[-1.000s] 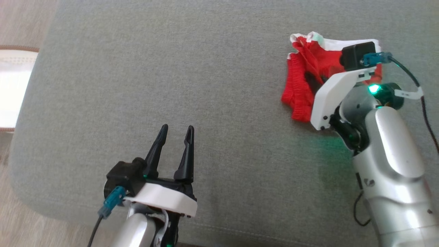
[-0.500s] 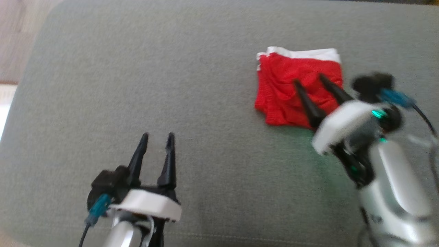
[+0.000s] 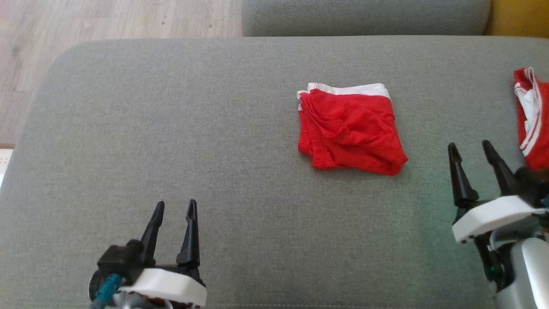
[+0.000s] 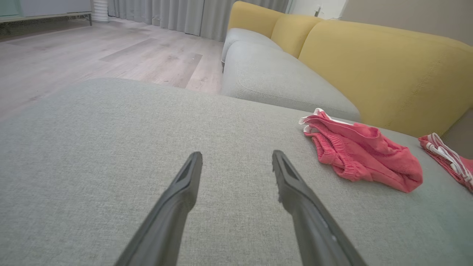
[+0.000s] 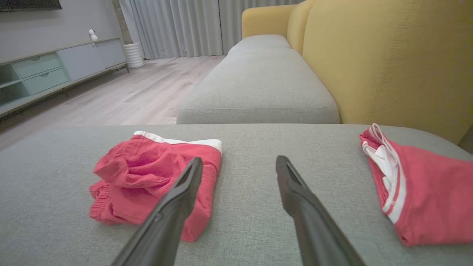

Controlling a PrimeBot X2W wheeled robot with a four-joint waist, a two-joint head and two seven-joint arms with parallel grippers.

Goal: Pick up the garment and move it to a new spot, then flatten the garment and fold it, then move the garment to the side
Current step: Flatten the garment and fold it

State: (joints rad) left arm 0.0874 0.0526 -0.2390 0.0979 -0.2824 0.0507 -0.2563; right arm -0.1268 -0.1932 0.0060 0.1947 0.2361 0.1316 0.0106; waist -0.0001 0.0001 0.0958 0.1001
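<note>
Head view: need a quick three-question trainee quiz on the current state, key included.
1. True or false: the right tool is shut on the folded red garment.
2. How many red garments lie on the grey cushion? A) one B) two C) three
3. Which is nearer the folded red garment in the head view: the right tool or the left tool?
Key: 1. False; its fingers stand apart and the garment lies free on the cushion. 2. B; a second garment with white stripes lies at the right edge. 3. The right tool.
</note>
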